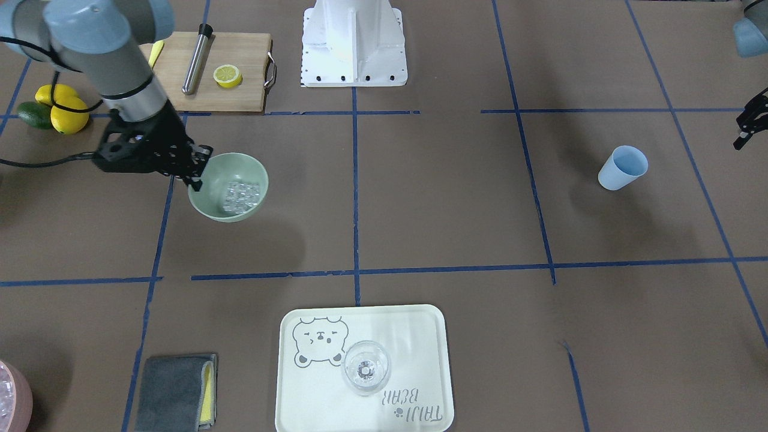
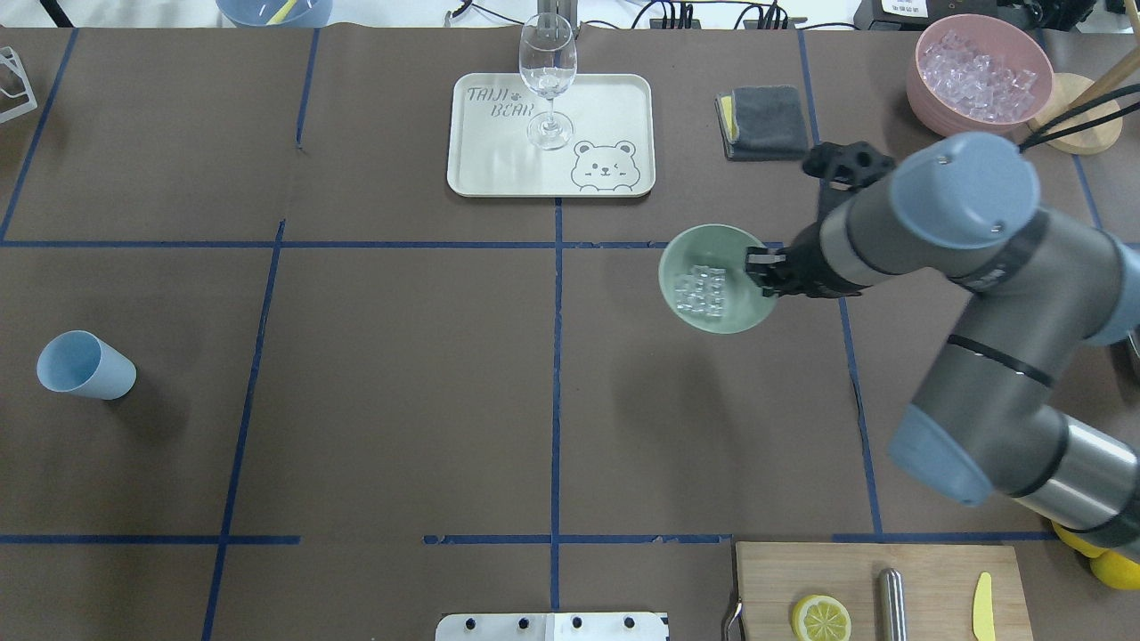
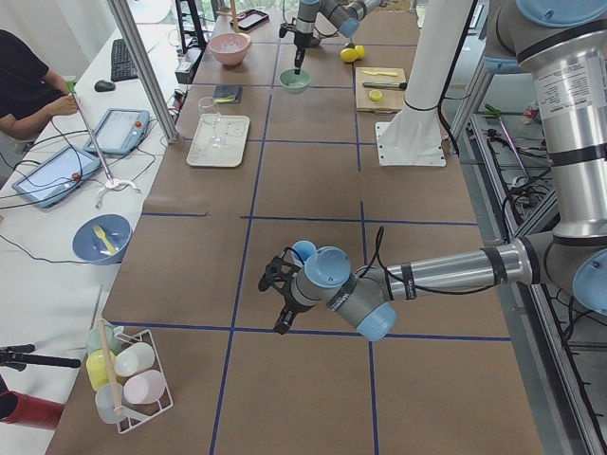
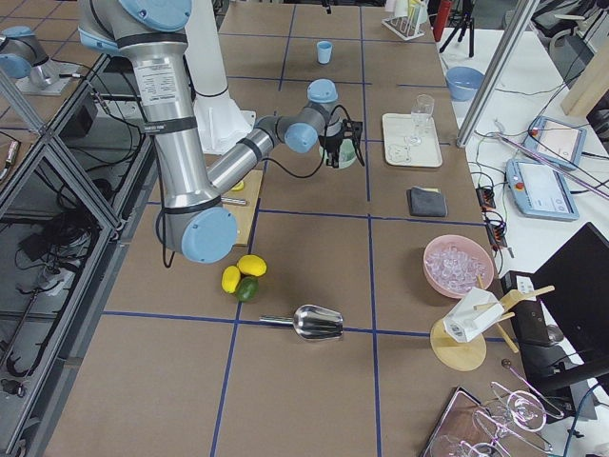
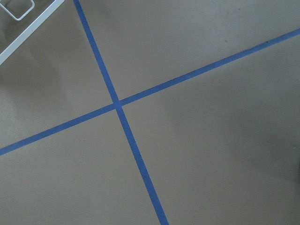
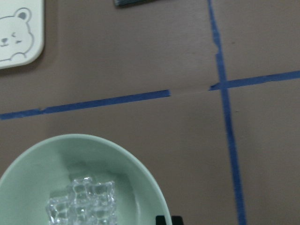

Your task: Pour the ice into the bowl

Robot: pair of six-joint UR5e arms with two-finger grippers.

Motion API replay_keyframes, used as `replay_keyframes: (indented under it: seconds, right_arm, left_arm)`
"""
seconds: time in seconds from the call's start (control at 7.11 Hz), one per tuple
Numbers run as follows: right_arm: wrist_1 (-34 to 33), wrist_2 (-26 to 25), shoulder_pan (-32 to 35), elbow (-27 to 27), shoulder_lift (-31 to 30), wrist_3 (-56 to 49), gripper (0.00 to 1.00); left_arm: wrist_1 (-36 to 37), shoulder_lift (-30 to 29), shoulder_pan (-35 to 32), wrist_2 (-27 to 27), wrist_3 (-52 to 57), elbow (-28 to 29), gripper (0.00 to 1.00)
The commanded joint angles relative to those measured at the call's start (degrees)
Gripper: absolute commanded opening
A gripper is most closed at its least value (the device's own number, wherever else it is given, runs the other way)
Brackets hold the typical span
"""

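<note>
The pale mint-green bowl [image 1: 231,171] holds a cluster of clear ice cubes [image 1: 241,197]. My right gripper [image 1: 197,174] is shut on the bowl's rim and holds it slightly above the table, its shadow offset beneath. The overhead view shows the bowl [image 2: 704,254], the ice [image 2: 701,292] and the gripper [image 2: 761,271] on the rim's right side. The right wrist view shows the bowl [image 6: 122,164] and ice [image 6: 84,204]. My left gripper [image 1: 747,126] hangs at the table's far side near the blue cup; it is open.
A light blue cup [image 2: 85,365] stands at the left. A wine glass [image 2: 546,80] stands on a bear tray [image 2: 614,107]. A grey cloth [image 2: 761,120] and a pink tub of ice [image 2: 975,71] sit behind the bowl. A cutting board [image 2: 926,570] carries a lemon half.
</note>
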Motion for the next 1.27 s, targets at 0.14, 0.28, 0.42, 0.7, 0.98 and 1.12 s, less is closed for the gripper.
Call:
replay_keyframes:
  seconds: [0.14, 0.28, 0.42, 0.7, 0.98, 1.12]
  right_arm:
    - [14.4, 7.6, 11.3, -4.5, -17.4, -18.4, 0.0]
    - [18.2, 8.4, 11.4, -7.4, -19.5, -19.0, 0.0]
    - [24.6, 9.9, 11.4, -10.6, -21.5, -18.7, 0.0]
    - [26.8, 10.2, 11.2, -13.7, -21.2, -18.5, 0.0]
    - [26.8, 10.2, 11.1, -14.5, -20.5, -18.4, 0.0]
    - [26.7, 10.2, 11.0, -14.6, -19.8, -18.4, 0.0]
  left_arm:
    - [11.7, -4.0, -0.4, -0.5, -1.1, -0.9, 1.0]
    - [17.1, -5.1, -1.6, -0.5, -0.7, -1.4, 1.0]
    - [24.6, -6.9, -2.0, -0.5, -0.1, -4.4, 1.0]
    - [37.3, -10.9, -6.7, -0.6, 11.2, -5.4, 1.0]
    - [39.7, -11.7, -8.1, -0.5, 14.6, -6.0, 1.0]
    - [39.6, -11.7, -8.1, -0.3, 14.7, -6.1, 1.0]
